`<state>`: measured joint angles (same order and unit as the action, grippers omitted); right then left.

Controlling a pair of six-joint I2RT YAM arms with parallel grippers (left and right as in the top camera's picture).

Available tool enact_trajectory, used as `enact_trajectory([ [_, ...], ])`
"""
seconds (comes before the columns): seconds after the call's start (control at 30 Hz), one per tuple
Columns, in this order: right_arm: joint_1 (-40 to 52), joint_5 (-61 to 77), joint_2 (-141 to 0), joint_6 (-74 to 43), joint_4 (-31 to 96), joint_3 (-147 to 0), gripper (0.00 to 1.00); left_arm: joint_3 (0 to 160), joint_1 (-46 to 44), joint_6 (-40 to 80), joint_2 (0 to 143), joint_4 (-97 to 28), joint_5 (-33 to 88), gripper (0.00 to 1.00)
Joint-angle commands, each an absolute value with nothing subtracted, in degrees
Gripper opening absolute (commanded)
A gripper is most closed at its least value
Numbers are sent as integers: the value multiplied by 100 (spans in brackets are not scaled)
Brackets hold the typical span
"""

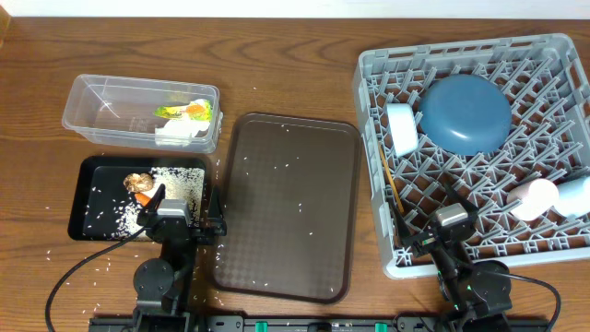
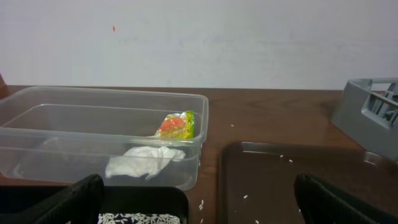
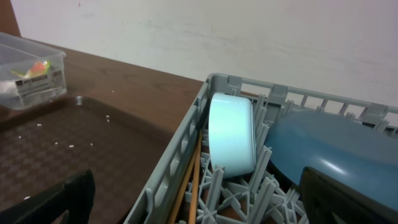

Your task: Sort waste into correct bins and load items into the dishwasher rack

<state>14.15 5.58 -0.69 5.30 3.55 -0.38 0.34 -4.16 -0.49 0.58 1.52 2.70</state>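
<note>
The left jaws and right jaws gape empty; loose rice (image 2: 282,158) on the serving tray (image 1: 277,240) lies ahead-right of the left.

My two arms, black all over, each with a pale grey block at the wrist.

From overhead I see the left arm (image 1: 171,235) and the right arm (image 1: 456,244) as matte black links with round black joint housings near the base, each with a light grey box on top, the left box (image 1: 171,211) and the right box (image 1: 454,218). A thin black cable (image 1: 74,267) curls away from the left arm, and another cable (image 1: 551,290) curls from the right. Both arms sit on a black rail (image 1: 304,325) with small green marks. Through the wrist cameras, the left gripper (image 2: 198,182) and the right gripper (image 3: 198,174) show plain, dull black fingers (image 2: 74,200) with rounded edges.
</note>
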Motion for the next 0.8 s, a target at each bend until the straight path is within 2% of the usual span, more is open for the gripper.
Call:
enact_trajectory([
  [0.0,1341,585,-43,585,368,-32,99,23,-381,-148,10,174,303,98],
  [0.3,1341,585,-43,585,368,-32,99,23,-381,-148,19,-405,301,98],
  [0.77,1341,585,-43,585,368,-32,99,23,-381,-150,71,-381,303,98],
])
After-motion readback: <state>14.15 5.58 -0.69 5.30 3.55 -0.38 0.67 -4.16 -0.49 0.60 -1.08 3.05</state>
